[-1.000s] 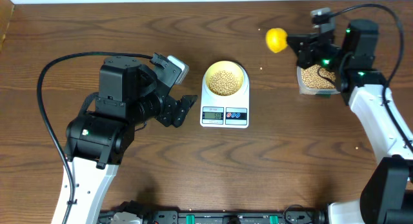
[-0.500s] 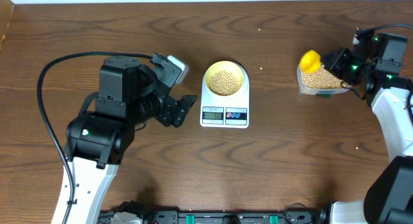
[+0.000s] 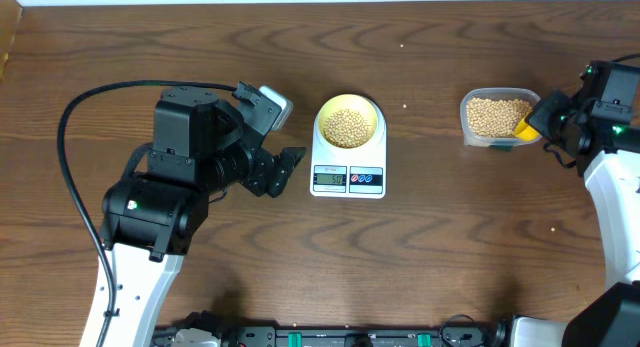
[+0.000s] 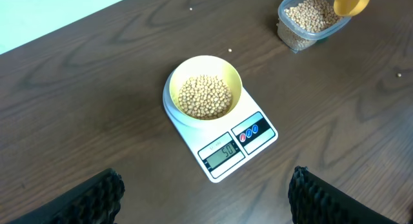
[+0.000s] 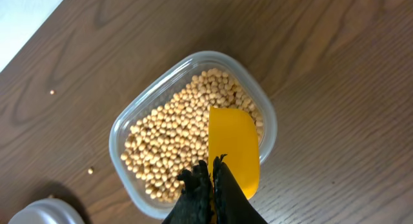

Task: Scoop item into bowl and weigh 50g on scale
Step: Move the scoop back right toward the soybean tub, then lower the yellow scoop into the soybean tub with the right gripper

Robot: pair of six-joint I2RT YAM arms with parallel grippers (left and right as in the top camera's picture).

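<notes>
Holding scoop (image 5: 233, 146) over tub (image 5: 120, 139): right gripper (image 5: 213, 170).

overhead: top-down, far | left wrist: oblique, scale (image 4: 261, 141), tub (image 4: 293, 40) | right wrist: close over tub

Scale (image 3: 348, 179): we count 1
Bowl (image 4: 205, 64): 1
Tub (image 5: 116, 141): 1
Scoop (image 5: 233, 146): 1
Buttons (image 4: 244, 137) on scale: 3
Left arm (image 3: 185, 137) plus right arm (image 3: 610, 187): 2
Beans (image 4: 204, 97): heaps in bowl and tub, too many for us to count
Loose beans (image 4: 230, 50): 3 seen
</notes>
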